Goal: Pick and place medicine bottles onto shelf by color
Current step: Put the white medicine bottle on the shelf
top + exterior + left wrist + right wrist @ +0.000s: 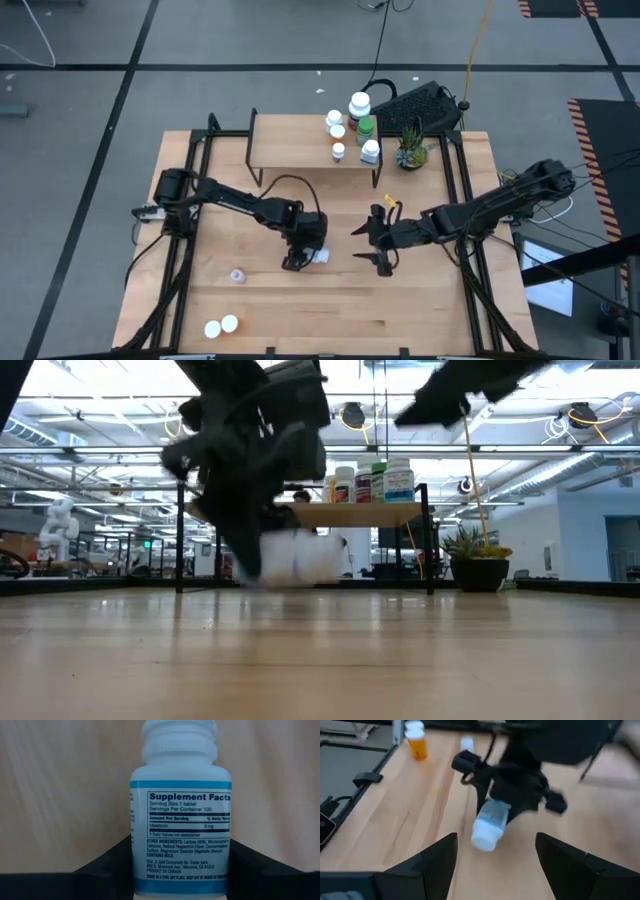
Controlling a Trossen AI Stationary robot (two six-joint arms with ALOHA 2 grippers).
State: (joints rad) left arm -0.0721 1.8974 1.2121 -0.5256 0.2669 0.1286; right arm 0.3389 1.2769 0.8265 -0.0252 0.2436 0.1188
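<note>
A grey concrete floor marked with dark tape lines is seen around a light wooden tabletop point(300, 310) set in a black frame. At its far edge stands the low light-wood shelf on thin black legs point(290, 145), and on the shelf's right end a cluster of small white-capped medicine bottles point(355, 125) has already been gathered, beside a small potted green plant point(410, 152). Three more bottles are left on the near left of the table: a small one alone point(237, 275) and a white-capped pair at the front edge point(221, 326).

The left gripper point(298, 258) is lowered to the middle of the table, where a white plastic pill bottle with a blue-bordered supplement label point(181, 820) is held between its fingers point(107, 865); the jaws are closed against the bottle's sides. The bottle's long axis is seen tilted, cap downward and pointing away from the gripper, close to the tabletop.

The right gripper point(378, 243) is held just beside it to the right, jaws spread wide and empty, facing the bottle. The left arm is judged the nearer and already engaged; the shelf lies beyond the bottle, towards the far edge, but the coming move is judged to be a carry to the right, to the waiting right gripper, for a handover.
</note>
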